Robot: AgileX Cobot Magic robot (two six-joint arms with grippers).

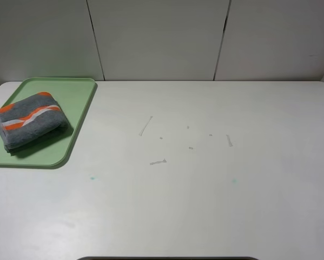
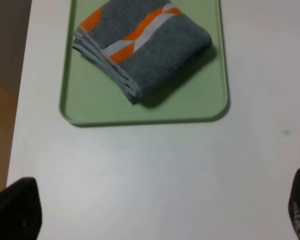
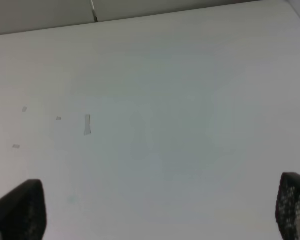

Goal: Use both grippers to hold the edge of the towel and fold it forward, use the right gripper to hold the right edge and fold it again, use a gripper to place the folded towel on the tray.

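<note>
The left gripper (image 2: 160, 210) has its jaws spread wide over bare table (image 1: 205, 189), holding nothing. The right gripper (image 3: 160, 212) is likewise wide open and empty. The folded towel (image 1: 29, 120) lies on the tray (image 1: 75, 89).

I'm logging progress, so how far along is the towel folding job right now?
It looks finished. The towel lies folded in layers on the tray. Nothing is in hand: the left tool and right tool are both open and apart from the towel. No step appears left.
</note>
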